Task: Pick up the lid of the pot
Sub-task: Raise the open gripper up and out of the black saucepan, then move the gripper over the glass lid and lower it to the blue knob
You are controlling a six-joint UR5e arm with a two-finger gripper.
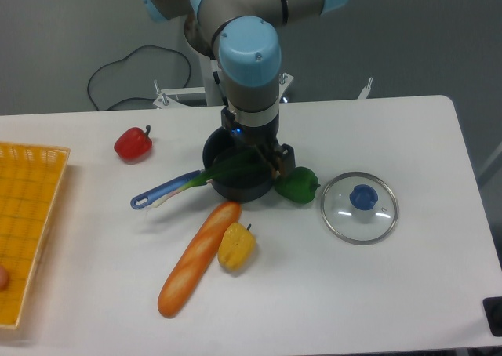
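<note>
The pot lid [339,215] lies on the right part of the table, a round clear disc with a metal rim and a blue knob [363,197] on top. My gripper [259,147] hangs over the black pan, up and to the left of the lid and well apart from it. Its dark fingers look spread, one toward the left and one toward the right, though they blend partly into the pan behind. Nothing is seen held between them. The lid is fully in view.
Below the gripper is the black pan [243,191] with a blue handle [166,189] and a leek [196,180] across its rim. A green pepper [297,185] sits between pan and lid. Also present: yellow pepper [236,247], bread [194,266], red pepper [133,144], yellow crate [49,215].
</note>
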